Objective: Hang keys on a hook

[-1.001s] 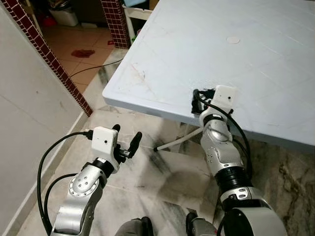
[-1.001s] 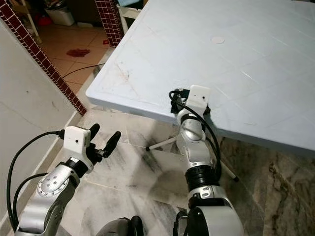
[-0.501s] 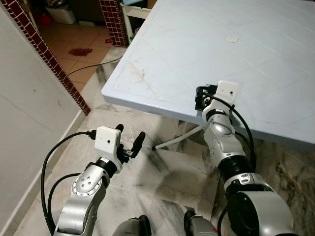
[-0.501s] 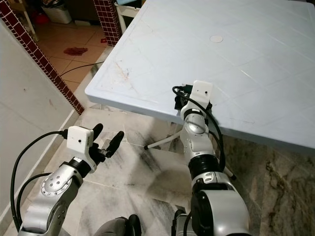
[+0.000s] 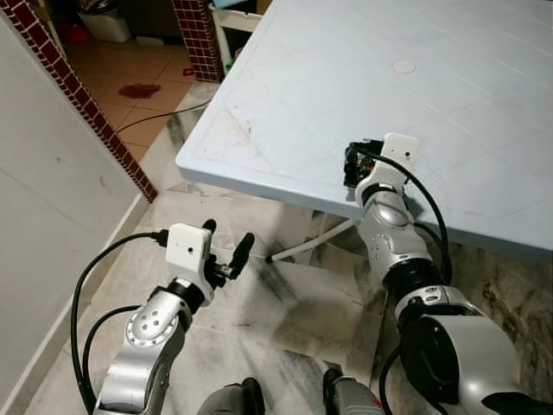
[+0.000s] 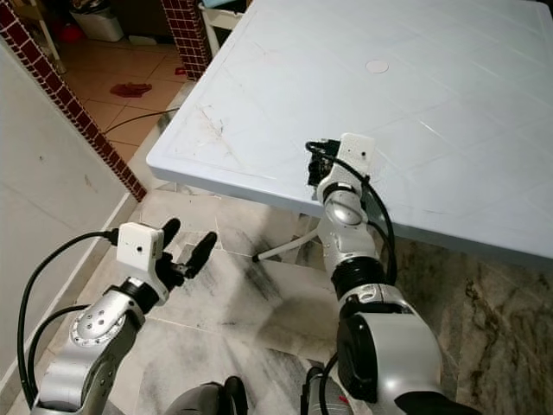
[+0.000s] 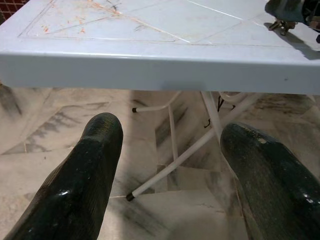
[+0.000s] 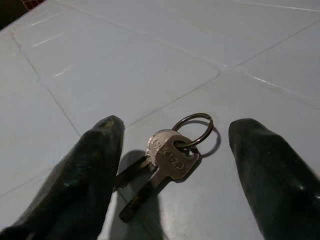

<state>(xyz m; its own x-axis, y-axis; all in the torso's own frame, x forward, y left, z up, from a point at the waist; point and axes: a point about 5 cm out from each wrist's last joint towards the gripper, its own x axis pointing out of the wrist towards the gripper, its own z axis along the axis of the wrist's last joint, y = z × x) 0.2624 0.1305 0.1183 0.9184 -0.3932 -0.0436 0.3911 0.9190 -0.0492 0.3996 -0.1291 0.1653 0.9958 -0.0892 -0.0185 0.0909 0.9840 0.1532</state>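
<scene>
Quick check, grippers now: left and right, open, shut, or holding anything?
Left gripper: open, empty, out over the floor below the table edge.
Right gripper: open, fingers either side of the keys on the table, not yet gripped.

The right hand (image 5: 352, 164) hides the keys (image 8: 162, 160) in both eye views.

the table (image 5: 285, 78) is coloured pale blue-white, scuffed with faint orange-brown marks near its corner, and silver-grey keys (image 8: 162, 160) on a metal ring are seen on it. the floor (image 5: 285, 298) is veined in grey and white marble, while dark red tiles with pale grout are shown on the wall edge (image 5: 82, 91). black fingers (image 7: 75, 190) and silver arms with white camera boxes are seen.
</scene>
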